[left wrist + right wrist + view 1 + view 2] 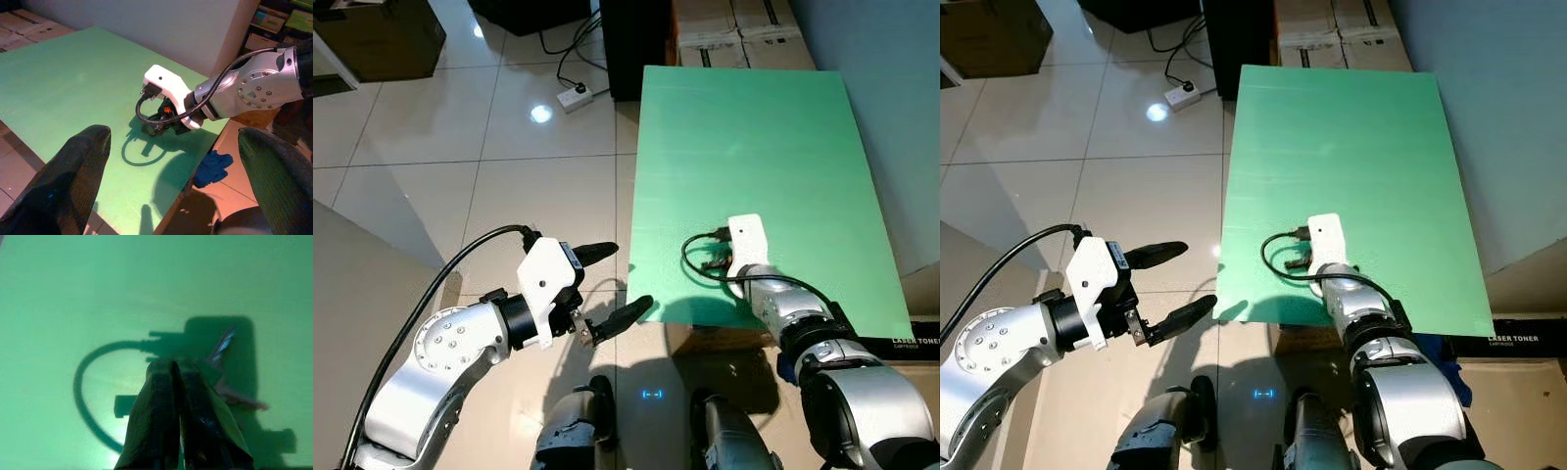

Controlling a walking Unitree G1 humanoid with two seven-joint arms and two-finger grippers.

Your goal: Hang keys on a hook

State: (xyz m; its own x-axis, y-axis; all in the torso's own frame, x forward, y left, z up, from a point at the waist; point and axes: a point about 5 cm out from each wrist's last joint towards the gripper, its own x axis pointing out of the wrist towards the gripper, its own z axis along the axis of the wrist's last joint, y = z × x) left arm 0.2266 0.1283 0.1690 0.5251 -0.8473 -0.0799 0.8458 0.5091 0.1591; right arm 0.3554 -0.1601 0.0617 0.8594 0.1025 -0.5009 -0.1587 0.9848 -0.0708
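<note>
Reaching down over the near end of the green board (773, 147), my right gripper (177, 377) hovered low above the surface, its two black fingers pressed together with no gap visible in the right wrist view. The keys (225, 345) lay right at those fingertips: a silvery blade and a reddish piece stuck out just beside the closed tips, but I could not tell whether anything was actually pinched between them. From the left wrist view, the keys (164, 120) showed as a small dark cluster with an orange spot, tucked under the right wrist's white housing (164, 83) and just above the board. A black cable (700, 259) looped out from that housing over the green surface. My left gripper (607, 284) hung off the board's near left corner, above the tiled floor (460, 127), fingers spread wide apart and holding nothing. The board lay on cardboard boxes (734, 29), next to a pale wall on the right. A white power strip (576, 95) with a dark cord lay on the tiles farther back. I could not make out a hook in any view.
</note>
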